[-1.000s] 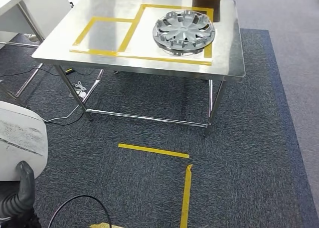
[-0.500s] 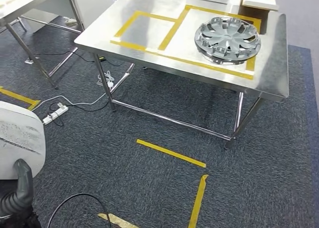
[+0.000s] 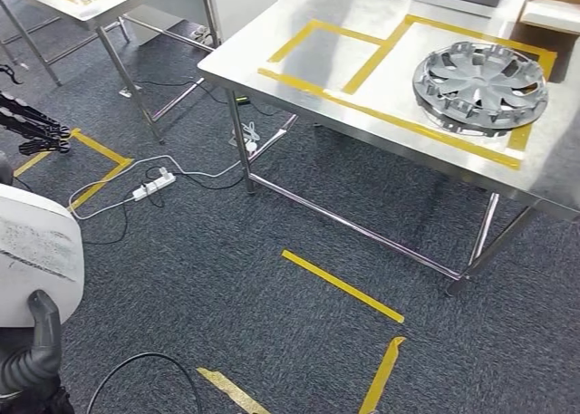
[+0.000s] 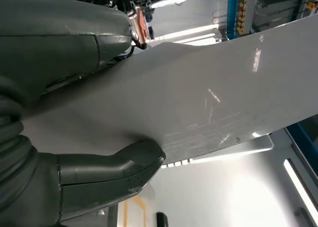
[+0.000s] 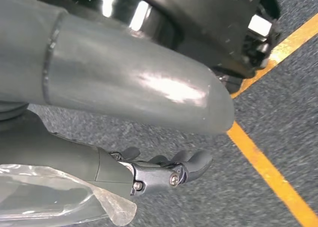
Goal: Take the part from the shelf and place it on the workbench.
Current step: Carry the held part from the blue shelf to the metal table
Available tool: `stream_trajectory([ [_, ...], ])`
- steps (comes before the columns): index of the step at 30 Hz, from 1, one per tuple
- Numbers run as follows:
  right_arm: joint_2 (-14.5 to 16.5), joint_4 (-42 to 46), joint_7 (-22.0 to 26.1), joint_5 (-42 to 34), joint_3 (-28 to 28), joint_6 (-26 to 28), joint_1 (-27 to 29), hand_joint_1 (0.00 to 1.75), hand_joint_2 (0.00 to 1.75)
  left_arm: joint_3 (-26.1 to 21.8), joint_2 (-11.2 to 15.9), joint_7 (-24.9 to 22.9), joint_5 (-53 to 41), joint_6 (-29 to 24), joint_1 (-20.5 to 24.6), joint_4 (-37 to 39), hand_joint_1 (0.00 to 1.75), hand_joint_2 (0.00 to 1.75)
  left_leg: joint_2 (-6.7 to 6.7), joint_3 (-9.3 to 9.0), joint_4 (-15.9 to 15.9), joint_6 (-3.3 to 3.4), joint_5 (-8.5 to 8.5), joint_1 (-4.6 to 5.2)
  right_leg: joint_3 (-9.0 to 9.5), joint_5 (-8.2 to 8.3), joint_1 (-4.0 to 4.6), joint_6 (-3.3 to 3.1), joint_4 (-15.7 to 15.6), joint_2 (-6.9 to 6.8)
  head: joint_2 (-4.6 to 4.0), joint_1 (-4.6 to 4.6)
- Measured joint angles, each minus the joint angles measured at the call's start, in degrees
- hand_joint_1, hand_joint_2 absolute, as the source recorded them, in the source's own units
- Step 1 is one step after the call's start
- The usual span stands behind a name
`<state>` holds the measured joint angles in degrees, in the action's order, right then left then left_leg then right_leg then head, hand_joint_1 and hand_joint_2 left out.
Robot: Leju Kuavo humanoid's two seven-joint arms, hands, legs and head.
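The white part is sitting low at the robot's left, the left hand gripping its edge, thumb pressing the face. The right hand is hanging over carpet, fingers loosely extended, holding nothing. The workbench is standing ahead with a hubcap on it; approaching squarely should help.

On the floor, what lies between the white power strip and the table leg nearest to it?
A white cable on the carpet, in the head view, running from the power strip towards the leg.

No text, label, brand or number can be read on anything in view
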<state>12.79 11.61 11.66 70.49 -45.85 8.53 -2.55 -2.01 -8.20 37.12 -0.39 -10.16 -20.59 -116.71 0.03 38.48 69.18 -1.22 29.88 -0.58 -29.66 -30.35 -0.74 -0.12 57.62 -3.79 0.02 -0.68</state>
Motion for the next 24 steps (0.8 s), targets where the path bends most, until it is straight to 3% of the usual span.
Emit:
stream_trajectory([
  [2,0.00,0.00,0.16,-0.11,-0.02,0.02,-0.12,0.00,0.00,0.00,-0.01,-0.03,0.00,-0.05,0.06,0.04,1.75,1.75,2.80,-3.71,-7.19,0.55,-2.66,0.45,0.41,-0.49,0.24,0.42,0.03,-1.32,0.00,0.00],
  [3,0.00,0.00,0.20,-0.14,-0.02,0.03,-0.16,0.00,0.00,0.00,-0.01,-0.04,0.00,-0.05,0.10,0.04,1.75,1.75,3.89,-4.76,-9.33,0.89,-3.05,0.71,0.49,-0.73,0.40,0.71,0.01,-1.91,0.00,0.03],
  [4,0.00,0.00,0.22,-0.14,-0.03,0.03,-0.20,0.00,0.00,0.00,-0.01,-0.04,0.00,-0.05,0.10,0.06,1.75,1.75,4.39,-5.11,-10.15,1.20,-2.85,0.95,0.59,-0.94,0.54,1.02,-0.07,-2.49,0.00,0.04],
  [6,0.00,0.00,0.24,-0.15,-0.04,0.04,-0.32,0.00,0.00,-0.03,0.02,-0.05,0.00,-0.06,0.00,0.07,1.75,1.75,3.15,-5.09,-10.51,1.85,-2.88,1.00,1.09,-1.27,0.58,1.58,-0.31,-3.61,0.00,0.04],
  [7,0.00,0.00,0.29,-0.17,-0.04,0.04,-0.39,0.00,0.00,-0.04,0.02,-0.05,-0.01,-0.07,-0.04,0.07,1.75,1.75,2.53,-5.17,-10.74,2.20,-3.00,0.89,1.20,-1.74,0.49,1.87,-0.01,-3.03,0.00,0.09],
  [9,0.00,0.00,0.57,-0.53,-0.11,-0.03,-0.46,0.00,0.00,-0.07,-0.01,-0.05,-0.02,-0.08,-0.03,0.07,1.75,1.75,1.44,-5.35,-11.17,2.89,-3.30,0.60,-0.39,-4.11,0.27,2.31,3.70,0.11,0.00,0.36],
  [10,0.00,0.00,0.73,-0.81,-0.21,-0.08,-0.44,0.00,0.00,-0.06,-0.03,-0.05,-0.03,-0.08,-0.03,0.07,1.75,1.75,1.06,-5.34,-11.17,3.09,-3.30,0.61,-2.15,-5.79,0.21,2.39,7.28,2.02,0.00,0.54],
  [12,0.00,0.00,0.92,-1.26,-0.46,-0.17,-0.30,0.00,0.00,-0.06,-0.03,-0.05,-0.04,-0.09,-0.05,0.08,1.75,1.75,0.20,-5.35,-11.15,3.31,-3.21,0.70,-6.39,-8.10,0.18,2.43,14.61,3.50,0.00,0.66],
  [13,0.00,0.00,0.93,-1.34,-0.59,-0.17,-0.22,0.00,0.00,-0.06,-0.02,-0.05,-0.04,-0.08,-0.07,0.08,1.75,1.75,-0.18,-5.42,-11.14,3.36,-3.12,0.76,-7.68,-7.74,0.19,2.40,16.06,3.65,0.00,0.67],
  [14,0.00,0.00,0.94,-1.40,-0.70,-0.17,-0.16,0.00,0.00,-0.07,-0.02,-0.05,-0.04,-0.08,-0.08,0.08,1.75,1.75,-0.53,-5.56,-11.13,3.36,-3.01,0.79,-7.92,-6.20,0.19,2.33,15.22,3.69,0.00,0.67],
  [16,0.00,0.00,0.93,-1.45,-0.87,-0.16,-0.14,0.00,0.00,-0.07,-0.02,-0.05,-0.04,-0.09,-0.08,0.08,1.75,1.75,-1.00,-5.97,-11.10,3.17,-2.71,0.80,-5.67,-1.34,0.18,2.05,8.27,3.82,0.00,0.68],
  [18,0.00,0.00,0.92,-1.43,-0.91,-0.16,-0.22,0.00,0.00,-0.08,-0.02,-0.05,-0.04,-0.12,-0.08,0.08,1.75,1.75,-1.22,-6.04,-10.90,2.66,-2.40,0.97,-3.13,1.18,0.21,1.71,2.12,4.25,0.00,0.64],
  [22,0.00,0.00,0.89,-1.51,-0.98,-0.18,-0.11,0.00,0.00,-0.11,-0.02,-0.05,-0.04,-0.16,-0.09,0.08,1.75,1.75,-1.37,-5.82,-10.61,1.60,-2.11,0.88,-2.15,1.29,0.31,0.70,0.51,4.44,0.00,0.56],
  [24,0.00,0.00,0.88,-1.58,-1.05,-0.18,-0.12,0.00,0.00,-0.11,-0.01,-0.05,-0.04,-0.16,-0.02,0.08,1.75,1.75,-1.16,-4.76,-7.76,1.00,-0.32,0.76,-1.77,1.33,0.11,0.08,0.20,4.20,0.00,0.32],
])
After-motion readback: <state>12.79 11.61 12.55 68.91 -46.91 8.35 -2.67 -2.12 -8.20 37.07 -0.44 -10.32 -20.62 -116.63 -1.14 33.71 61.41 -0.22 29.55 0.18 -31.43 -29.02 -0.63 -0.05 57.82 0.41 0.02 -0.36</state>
